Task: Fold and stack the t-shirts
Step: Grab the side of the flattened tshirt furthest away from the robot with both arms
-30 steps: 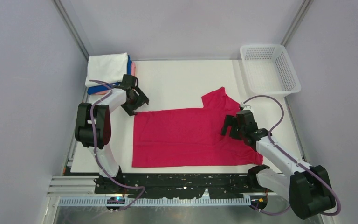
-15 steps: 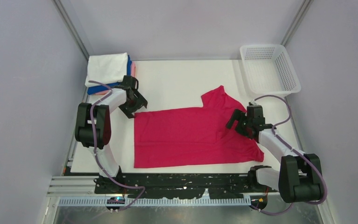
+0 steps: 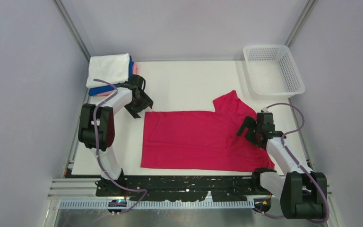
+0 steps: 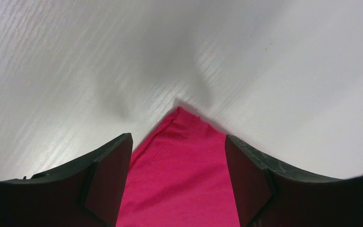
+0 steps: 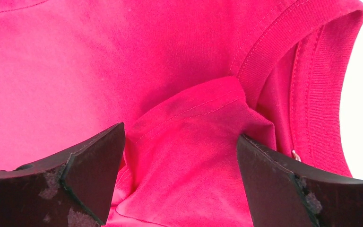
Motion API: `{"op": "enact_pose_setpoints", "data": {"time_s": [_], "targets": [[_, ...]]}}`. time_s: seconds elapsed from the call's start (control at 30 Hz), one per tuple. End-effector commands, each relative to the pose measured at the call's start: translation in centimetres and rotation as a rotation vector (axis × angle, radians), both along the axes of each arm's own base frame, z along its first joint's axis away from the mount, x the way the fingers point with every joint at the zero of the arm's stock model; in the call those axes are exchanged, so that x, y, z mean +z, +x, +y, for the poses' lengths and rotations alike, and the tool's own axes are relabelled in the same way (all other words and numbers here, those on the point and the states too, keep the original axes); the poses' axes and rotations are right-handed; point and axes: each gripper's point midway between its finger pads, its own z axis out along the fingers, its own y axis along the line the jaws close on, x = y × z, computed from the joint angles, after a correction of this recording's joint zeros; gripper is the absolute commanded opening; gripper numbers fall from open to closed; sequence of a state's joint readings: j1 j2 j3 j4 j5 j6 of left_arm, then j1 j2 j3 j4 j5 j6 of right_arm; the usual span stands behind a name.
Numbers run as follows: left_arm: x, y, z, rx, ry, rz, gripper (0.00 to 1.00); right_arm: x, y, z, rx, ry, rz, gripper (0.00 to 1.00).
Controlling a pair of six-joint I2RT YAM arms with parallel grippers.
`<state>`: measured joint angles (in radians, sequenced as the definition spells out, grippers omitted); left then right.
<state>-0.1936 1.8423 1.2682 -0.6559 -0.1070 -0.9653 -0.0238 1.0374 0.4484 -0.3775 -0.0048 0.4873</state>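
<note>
— Magenta cloth under both sets of fingers?
— Yes. My left gripper (image 4: 177, 140) stands with its fingers apart, astride the magenta t-shirt's (image 3: 194, 139) far-left corner, not pinching. That arm is folded back, its wrist reaching in from the worktop's (image 3: 184, 78) left edge. My right gripper (image 5: 180, 132) is spread wide over a raised fold beside the collar, forearm stretched forward near the right edge.
— Which way does it lie?
— Flat, long axis left to right, collar rightward, one sleeve toward the far edge. The folded t-shirts (image 3: 108, 70) sit at the far-left corner.
— Anything only a wrist view shows?
— The neck label (image 5: 295, 154).
</note>
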Motion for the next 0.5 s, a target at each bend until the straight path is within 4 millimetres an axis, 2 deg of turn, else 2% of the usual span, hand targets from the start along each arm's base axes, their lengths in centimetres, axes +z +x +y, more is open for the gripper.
{"op": "enact_pose_setpoints", "data": {"time_s": [0.0, 0.1, 0.27, 0.47], "targets": [[1.0, 2.0, -1.1, 0.004, 0.009, -0.035, 0.73, 0.3, -0.5, 0.3, 0.034, 0.011, 0.001, 0.95], [0.7, 2.3, -1.5, -0.005, 0.026, -0.016, 0.7, 1.5, 0.2, 1.2, 0.079, 0.041, -0.052, 0.95], [-0.5, 1.9, -1.4, 0.01, 0.042, 0.036, 0.66, 3.4, 0.7, 1.4, 0.109, 0.039, -0.134, 0.95], [-1.6, 1.8, -1.2, 0.015, 0.063, 0.063, 0.57, 4.5, 0.9, 1.8, 0.127, 0.052, -0.189, 0.95]]}}
